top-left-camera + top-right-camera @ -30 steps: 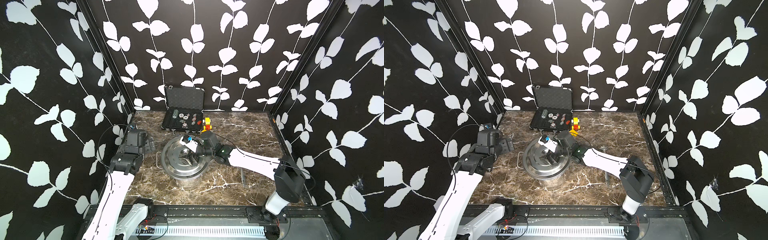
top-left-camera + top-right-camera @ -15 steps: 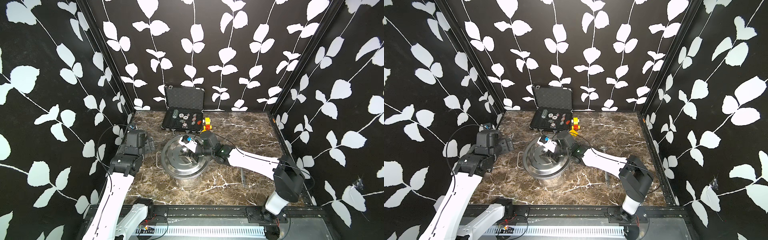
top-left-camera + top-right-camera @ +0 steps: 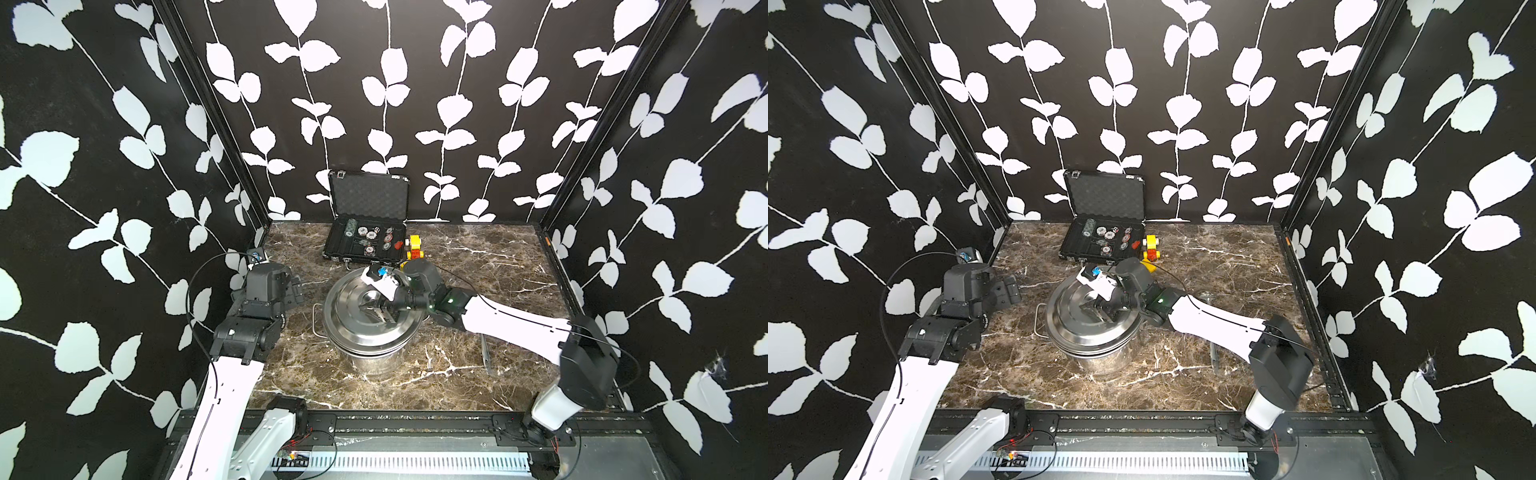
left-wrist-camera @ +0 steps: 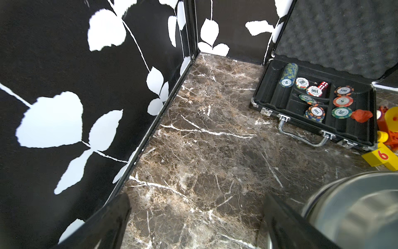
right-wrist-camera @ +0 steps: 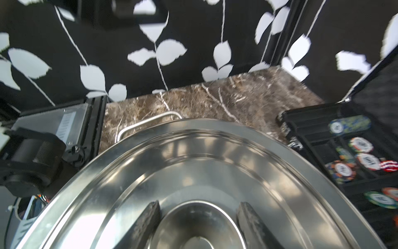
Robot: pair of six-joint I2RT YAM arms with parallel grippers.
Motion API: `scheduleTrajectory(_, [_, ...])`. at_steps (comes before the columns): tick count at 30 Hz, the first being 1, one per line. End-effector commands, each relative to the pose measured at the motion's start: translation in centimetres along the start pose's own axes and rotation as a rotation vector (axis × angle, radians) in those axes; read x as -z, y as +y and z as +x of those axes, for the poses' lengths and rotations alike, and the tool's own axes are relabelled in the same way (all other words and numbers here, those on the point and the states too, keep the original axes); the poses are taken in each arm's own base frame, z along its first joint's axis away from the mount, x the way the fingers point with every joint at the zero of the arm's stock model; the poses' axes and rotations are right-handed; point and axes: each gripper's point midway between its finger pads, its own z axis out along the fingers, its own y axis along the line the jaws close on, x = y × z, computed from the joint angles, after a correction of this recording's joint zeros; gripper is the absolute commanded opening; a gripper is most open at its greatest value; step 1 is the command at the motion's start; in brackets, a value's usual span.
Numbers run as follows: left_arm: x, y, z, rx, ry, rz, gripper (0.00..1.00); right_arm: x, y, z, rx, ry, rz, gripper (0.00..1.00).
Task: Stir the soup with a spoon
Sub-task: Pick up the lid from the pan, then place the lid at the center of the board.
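A steel pot (image 3: 376, 361) stands mid-table with its round steel lid (image 3: 353, 324) on top, so the soup is hidden. My right gripper (image 3: 384, 309) reaches over the lid from the right. In the right wrist view its pads (image 5: 150, 213) press on either side of the lid's central knob (image 5: 199, 226), shut on it. The spoon (image 3: 486, 353) lies flat on the marble to the right of the pot, partly under my right arm, and shows in both top views (image 3: 1214, 355). My left gripper (image 3: 297, 286) hangs open and empty over bare marble (image 4: 196, 200) left of the pot.
An open black case (image 3: 365, 245) of poker chips stands at the back, just behind the pot. A yellow and red toy (image 3: 413, 247) sits next to it, and a yellow block (image 4: 381, 156) marked 6 lies close to the pot. A wire handle (image 3: 318, 320) sticks out of the pot's left side.
My right gripper's jaws have closed in onto the lid's knob. The pot, the lid and the spoon have not moved, and the left arm has barely shifted.
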Motion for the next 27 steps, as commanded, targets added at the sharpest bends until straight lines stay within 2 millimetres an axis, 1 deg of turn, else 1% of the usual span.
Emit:
scheduleTrajectory(1, [1.3, 0.7, -1.4, -0.005, -0.057, -0.004, 0.99, 6.0, -2.4, -7.6, -0.003, -0.233, 0.135, 0.37])
scheduleTrajectory(3, [1.5, 0.5, -1.7, -0.001, -0.071, 0.010, 0.99, 8.9, -4.2, -8.1, -0.039, -0.273, 0.214, 0.37])
scheduleTrajectory(4, [1.6, 0.4, -1.8, 0.000, -0.076, 0.018, 0.99, 10.0, -5.2, -7.6, -0.058, -0.271, 0.260, 0.37])
scheduleTrajectory(6, [1.7, 0.1, -1.9, -0.001, -0.083, 0.038, 0.99, 13.0, -7.6, -6.2, -0.101, -0.255, 0.382, 0.37])
scheduleTrajectory(8, [1.7, -0.6, -2.0, -0.012, -0.084, 0.076, 0.99, 16.7, -10.7, -3.8, -0.167, -0.235, 0.542, 0.36])
scheduleTrajectory(9, [1.6, -1.0, -2.0, -0.018, -0.082, 0.097, 0.99, 18.4, -12.1, -2.4, -0.203, -0.222, 0.616, 0.36])
scheduleTrajectory(11, [1.6, -1.7, -1.9, -0.022, -0.077, 0.131, 0.99, 23.1, -14.8, 1.4, -0.293, -0.204, 0.813, 0.35])
scheduleTrajectory(13, [1.5, -2.3, -2.0, -0.024, -0.081, 0.163, 0.99, 27.8, -16.8, 5.5, -0.394, -0.204, 0.994, 0.35])
scheduleTrajectory(15, [1.4, -3.0, -2.1, -0.026, -0.084, 0.201, 0.99, 32.0, -18.1, 9.8, -0.495, -0.206, 1.158, 0.34])
scheduleTrajectory(17, [1.4, -3.9, -2.2, -0.026, -0.095, 0.244, 0.99, 35.0, -18.7, 13.9, -0.577, -0.198, 1.285, 0.33])
scheduleTrajectory(19, [1.5, -4.8, -2.3, -0.026, -0.106, 0.297, 0.99, 36.9, -19.1, 17.4, -0.654, -0.183, 1.371, 0.33])
scheduleTrajectory(21, [1.6, -5.7, -2.3, -0.024, -0.118, 0.349, 0.99, 38.0, -19.4, 20.1, -0.710, -0.167, 1.429, 0.33])
scheduleTrajectory(23, [1.7, -6.3, -2.3, -0.022, -0.127, 0.387, 0.99, 38.7, -19.7, 22.1, -0.745, -0.133, 1.490, 0.33])
scheduleTrajectory(27, [1.7, -7.0, -2.0, -0.019, -0.130, 0.422, 0.99, 39.1, -20.4, 24.8, -0.793, -0.063, 1.567, 0.34])
